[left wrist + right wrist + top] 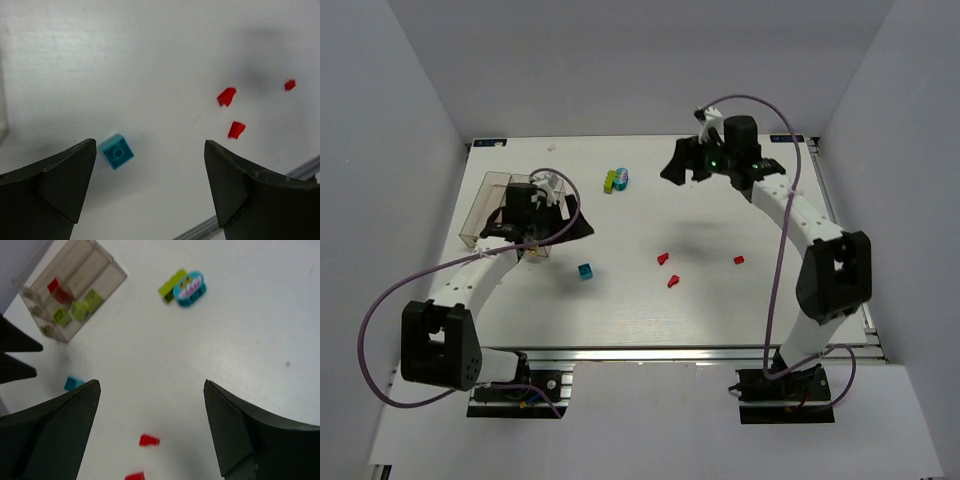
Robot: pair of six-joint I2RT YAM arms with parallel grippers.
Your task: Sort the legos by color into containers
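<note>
**Loose legos on the counter, both grippers released**

We see a cyan brick (585, 272) lying alone on the counter (650, 325), near the containers (480, 205), which stand at the left side. In the right wrist view we make out a red piece (57, 289) in one compartment and lime green bricks (77, 310) in the one beside it. Three red bits (663, 259) lie scattered at mid-counter, apart from one another. Farther back, a lime brick (172, 284) touches a cyan oval piece (191, 288). The left gripper (150, 182) hangs by the containers, its jaws spread wide and holding nothing. In its own view the cyan brick lies just beside one finger. The right gripper (150, 427) hovers raised over the far right part of the counter, likewise released and empty.
</note>
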